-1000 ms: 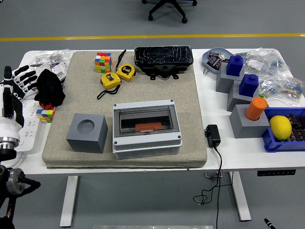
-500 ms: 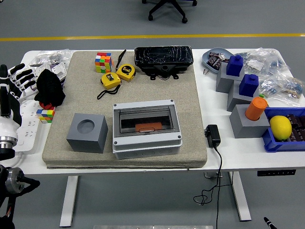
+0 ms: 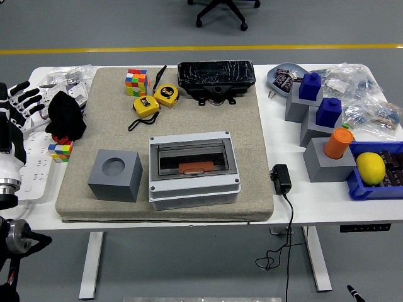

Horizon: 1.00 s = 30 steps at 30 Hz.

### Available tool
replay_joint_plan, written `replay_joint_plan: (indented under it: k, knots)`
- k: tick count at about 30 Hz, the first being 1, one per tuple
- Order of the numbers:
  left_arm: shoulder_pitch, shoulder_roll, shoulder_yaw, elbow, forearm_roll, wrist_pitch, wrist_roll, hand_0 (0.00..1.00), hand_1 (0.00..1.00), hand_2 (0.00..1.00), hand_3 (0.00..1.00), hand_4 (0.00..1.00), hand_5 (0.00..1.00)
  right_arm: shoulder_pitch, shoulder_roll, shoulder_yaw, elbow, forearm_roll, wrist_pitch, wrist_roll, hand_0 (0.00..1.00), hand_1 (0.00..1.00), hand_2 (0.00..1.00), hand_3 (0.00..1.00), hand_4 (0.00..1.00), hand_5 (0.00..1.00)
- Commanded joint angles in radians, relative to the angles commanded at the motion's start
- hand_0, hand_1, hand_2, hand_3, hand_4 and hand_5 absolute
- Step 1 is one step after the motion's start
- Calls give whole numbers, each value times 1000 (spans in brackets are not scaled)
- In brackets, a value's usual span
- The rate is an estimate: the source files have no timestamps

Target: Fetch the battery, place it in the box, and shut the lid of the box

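We count one box (image 3: 194,168) at the centre of the frame, on a beige mat (image 3: 167,135) that covers most of the white counter (image 3: 315,201). Its long axis runs left to right, and its clear lid (image 3: 191,155) lies shut over an orange piece (image 3: 196,167) inside. One black battery (image 3: 216,78) sits at the upper centre of the mat, well apart from the box, its long axis also left to right.

We see two yellow tapes (image 3: 156,99) and two cubes: one (image 3: 136,82) at the mat's upper left, one (image 3: 60,151) off the mat at the left. One grey block with a round hole (image 3: 114,175) stands just beside the box on its left. At the right we count three grey blocks (image 3: 315,129), two topped with blue pieces (image 3: 320,99) and one with an orange cylinder (image 3: 339,142). One lemon (image 3: 370,168) lies in a blue tray (image 3: 359,189).

The left robot hand (image 3: 19,104) is at the left edge, fingers spread, holding nothing, beside a black cloth (image 3: 65,116).
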Motion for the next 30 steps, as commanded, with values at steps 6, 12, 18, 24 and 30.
replay_joint_plan:
  k: [6, 12, 18, 24, 30]
  knots:
    - [-14, -8, 9, -6, 7, -3, 2, 609, 675, 656, 690, 998, 959, 7, -5, 3, 0, -3, -2, -1, 949, 831, 755, 794, 998, 998]
    - [-23, -19, 35, -4, 41, -25, 15, 679, 743, 705, 735, 998, 796, 10, -9, 55, 0, -98, -6, -6, 980, 827, 757, 777, 998, 970]
    - [-14, -23, 46, -11, 115, -48, 46, 784, 867, 804, 812, 998, 762, 6, 4, 89, 0, -182, -17, -10, 998, 831, 759, 780, 998, 939]
    - [3, -22, 38, -18, 120, -49, 53, 828, 923, 867, 855, 998, 793, 7, 11, 84, 0, -130, -12, -16, 991, 830, 758, 781, 998, 987]
    - [-4, -18, 46, -15, 87, -44, 56, 785, 878, 858, 872, 998, 958, 18, 9, 81, 0, -121, -10, -21, 985, 830, 759, 782, 998, 998]
